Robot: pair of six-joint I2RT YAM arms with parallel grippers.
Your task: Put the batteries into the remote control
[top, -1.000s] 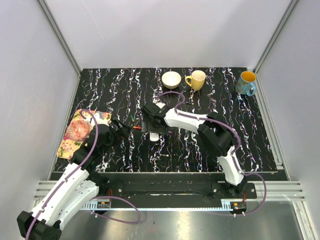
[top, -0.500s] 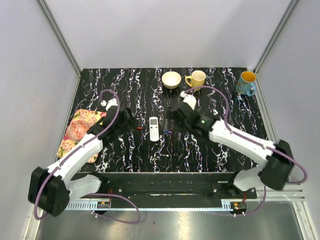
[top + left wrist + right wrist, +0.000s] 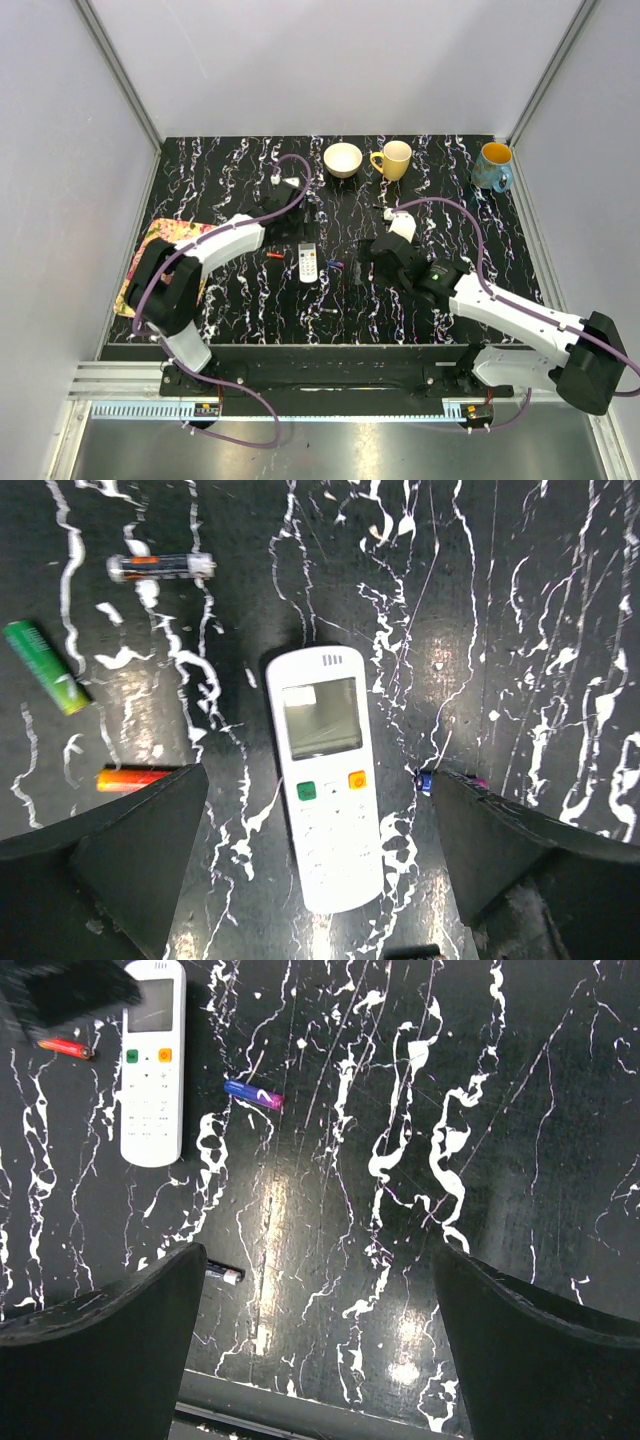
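The marbled table (image 3: 220, 180) bears the remote control (image 3: 309, 262), loose batteries (image 3: 135, 778), a bowl (image 3: 343, 159), two mugs (image 3: 393, 159), a floral mat (image 3: 150, 255).

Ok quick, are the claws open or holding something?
Left claw: open, holding nothing.
Right claw: open, holding nothing.

Black worktop with white marble veining (image 3: 220, 170), centre of frame, enclosed by pale grey matte wall panels (image 3: 330, 60) joined at upper left and upper right by slanting aluminium posts (image 3: 120, 75). Brushed metal floor (image 3: 400, 450) along bottom edge. Soft overhead glare on worktop.
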